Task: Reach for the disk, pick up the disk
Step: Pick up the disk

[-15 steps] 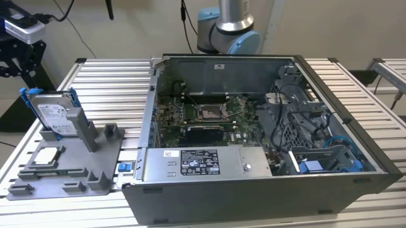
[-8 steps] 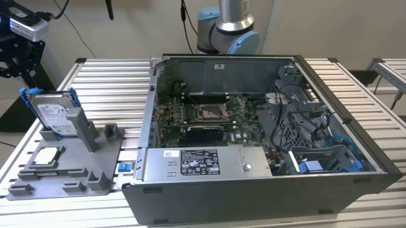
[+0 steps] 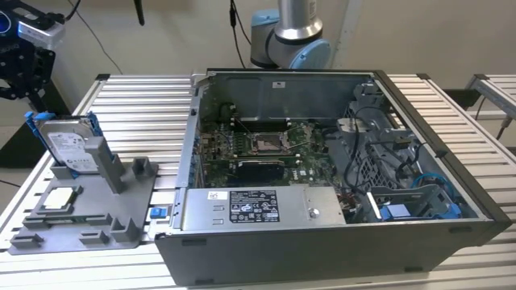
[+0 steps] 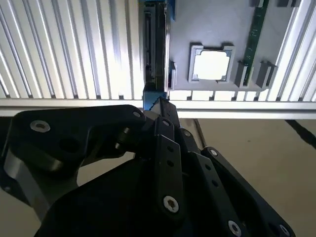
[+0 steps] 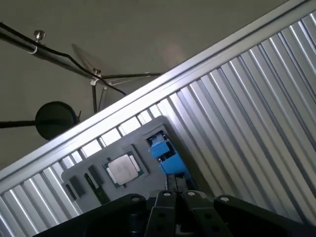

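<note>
black end effector (image 3: 18, 78) hovers near upright silver-grey metal disk (image 3: 71, 147), blue-railed, slotted in grey plastic holder (image 3: 121, 202); gripper closed.

Below my claw (image 4: 159, 104) lies a tabletop (image 4: 74, 49) of ribbed silver slats, bright with glare, its edge rail running just under me. Past that edge is a dull beige floor (image 5: 148, 34), with black cables (image 5: 59, 55) and a round black stand foot (image 5: 55, 118). A plain cream wall (image 3: 177, 36) stands behind my claw and the tabletop.
</note>
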Controlling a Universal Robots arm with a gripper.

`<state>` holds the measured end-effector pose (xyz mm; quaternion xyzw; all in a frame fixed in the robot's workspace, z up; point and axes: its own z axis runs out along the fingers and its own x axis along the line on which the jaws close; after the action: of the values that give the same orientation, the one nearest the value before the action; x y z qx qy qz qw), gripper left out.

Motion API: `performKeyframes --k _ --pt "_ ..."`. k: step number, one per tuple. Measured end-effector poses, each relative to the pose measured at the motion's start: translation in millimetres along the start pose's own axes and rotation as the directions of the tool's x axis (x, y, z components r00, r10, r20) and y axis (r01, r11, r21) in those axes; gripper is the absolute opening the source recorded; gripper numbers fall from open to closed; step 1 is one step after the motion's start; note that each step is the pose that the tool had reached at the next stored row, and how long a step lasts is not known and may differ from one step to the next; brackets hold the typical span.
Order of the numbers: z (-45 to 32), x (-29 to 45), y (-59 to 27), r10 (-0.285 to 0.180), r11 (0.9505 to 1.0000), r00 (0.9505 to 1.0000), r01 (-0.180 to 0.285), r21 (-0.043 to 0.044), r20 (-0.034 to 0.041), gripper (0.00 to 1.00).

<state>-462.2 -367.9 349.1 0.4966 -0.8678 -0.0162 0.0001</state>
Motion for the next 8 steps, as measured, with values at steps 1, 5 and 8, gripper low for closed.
performKeyframes --k 1,5,8 --pt "0.0 0.0 0.0 -0.013 0.9999 0.9999 0.013 -0.0002 -0.0005 0.00" --pt "0.2 0.0 0.0 -0.073 0.9973 0.9973 0.073 -0.0011 -0.0019 0.00" --pt "0.5 0.0 -0.1 -0.124 0.9922 0.9922 0.124 -0.0019 -0.0034 0.00"
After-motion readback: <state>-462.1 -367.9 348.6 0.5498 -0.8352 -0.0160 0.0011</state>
